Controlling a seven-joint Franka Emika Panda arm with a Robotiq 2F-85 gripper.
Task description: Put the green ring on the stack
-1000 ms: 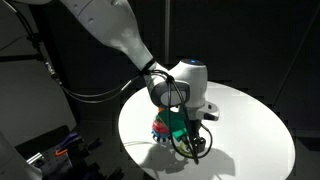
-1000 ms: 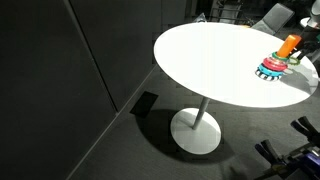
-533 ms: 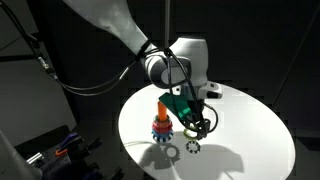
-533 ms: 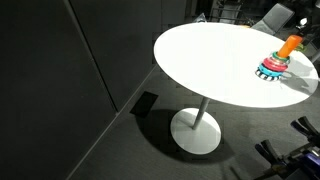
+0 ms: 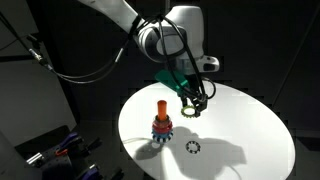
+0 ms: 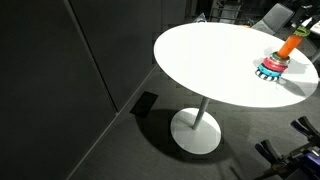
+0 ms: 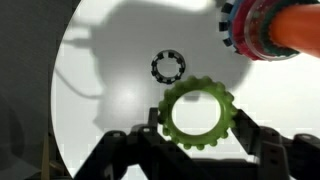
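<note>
My gripper (image 5: 190,106) is shut on the green ring (image 7: 197,112), a light-green toothed ring with a wide hole, and holds it in the air above the white round table (image 5: 250,125). The ring shows faintly between the fingers in an exterior view (image 5: 189,110). The stack (image 5: 162,124), an orange upright peg with red and blue toothed rings at its base, stands on the table below and to the left of the gripper. It also shows in an exterior view (image 6: 275,62) and at the top right of the wrist view (image 7: 272,28).
A small dark toothed ring (image 5: 193,148) lies loose on the table in front of the stack; it shows in the wrist view (image 7: 168,67) too. The table stands on a single pedestal foot (image 6: 196,130). Cables hang in front of the arm and beside it.
My gripper has risen from the table surface with the green ring in it, uncovering the stack and the dark ring. The stack and dark ring have not moved.
</note>
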